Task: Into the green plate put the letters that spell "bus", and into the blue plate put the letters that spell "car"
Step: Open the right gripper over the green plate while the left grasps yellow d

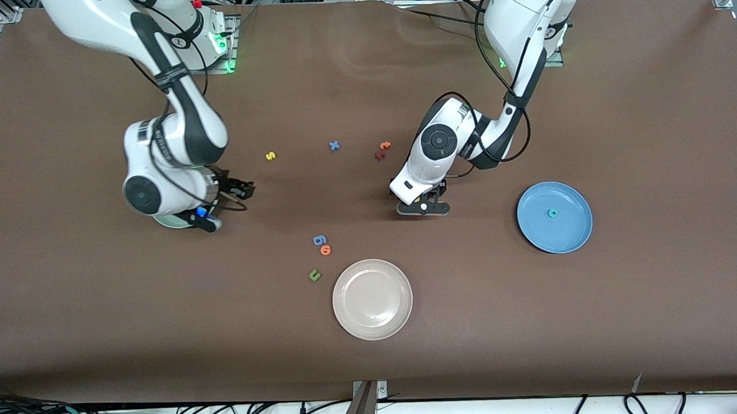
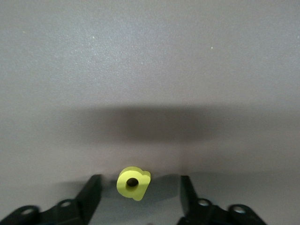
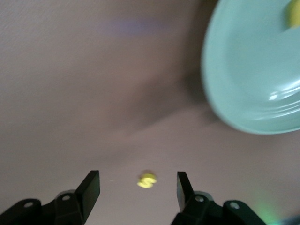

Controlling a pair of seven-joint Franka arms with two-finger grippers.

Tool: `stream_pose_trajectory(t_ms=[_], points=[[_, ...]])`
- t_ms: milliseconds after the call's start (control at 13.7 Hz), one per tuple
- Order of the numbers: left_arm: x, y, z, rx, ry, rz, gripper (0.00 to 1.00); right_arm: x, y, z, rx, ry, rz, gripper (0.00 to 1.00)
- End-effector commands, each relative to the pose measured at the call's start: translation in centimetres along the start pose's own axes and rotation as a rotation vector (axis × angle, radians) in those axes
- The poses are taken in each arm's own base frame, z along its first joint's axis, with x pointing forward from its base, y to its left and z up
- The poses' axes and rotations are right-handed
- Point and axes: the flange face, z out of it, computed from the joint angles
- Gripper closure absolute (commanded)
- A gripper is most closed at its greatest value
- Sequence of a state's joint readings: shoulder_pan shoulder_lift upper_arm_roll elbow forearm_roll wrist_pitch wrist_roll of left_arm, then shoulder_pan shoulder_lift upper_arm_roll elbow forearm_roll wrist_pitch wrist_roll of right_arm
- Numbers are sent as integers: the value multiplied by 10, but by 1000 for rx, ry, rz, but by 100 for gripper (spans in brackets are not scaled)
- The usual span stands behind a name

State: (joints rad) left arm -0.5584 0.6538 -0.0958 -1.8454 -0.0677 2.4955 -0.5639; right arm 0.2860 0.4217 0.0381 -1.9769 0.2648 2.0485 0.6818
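- left gripper (image 2: pixel 138 199) low over the table (image 1: pixel 650 95), between the dark red letters (image 1: pixel 380 155) and the blue plate (image 1: pixel 569 238); fingers (image 2: pixel 89 197) apart, straddling the yellow a (image 2: pixel 133 183), not clamped on it
- a lies flat, hole up; stem side faces one finger, long axis roughly across the gap
- right gripper (image 3: pixel 138 190) over the table beside the green plate (image 3: pixel 253 79); fingers wide, empty; yellow s (image 1: pixel 270 155) lies flat, well apart from the plate, farther from the front camera
- teal c (image 1: pixel 553 212) already in the blue plate; a yellow letter (image 3: pixel 294 14) in the green plate
- risk: a sits off-centre in the gap; one finger touches first, so it may skid or twist out
- risk: small foam, may tip on edge when squeezed
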Motion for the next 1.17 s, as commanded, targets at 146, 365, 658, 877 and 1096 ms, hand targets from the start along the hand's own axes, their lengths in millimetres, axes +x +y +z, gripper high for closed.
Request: stream_pose_trajectory(t_ms=[146, 365, 658, 877, 1096], points=[[-2, 0, -2, 14, 20, -13, 48, -61, 10, 47, 102, 129, 138, 25], [-3, 0, -1, 14, 20, -15, 58, -85, 27, 44, 97, 135, 204, 25], [-3, 0, 0, 16, 16, -16, 71, -97, 45, 53, 80, 135, 247, 25], [1, -2, -3, 16, 15, -22, 72, -94, 52, 68, 111, 173, 255, 25], [21, -16, -28, 29, 1, -35, 72, -92, 50, 84, 125, 188, 262, 25]])
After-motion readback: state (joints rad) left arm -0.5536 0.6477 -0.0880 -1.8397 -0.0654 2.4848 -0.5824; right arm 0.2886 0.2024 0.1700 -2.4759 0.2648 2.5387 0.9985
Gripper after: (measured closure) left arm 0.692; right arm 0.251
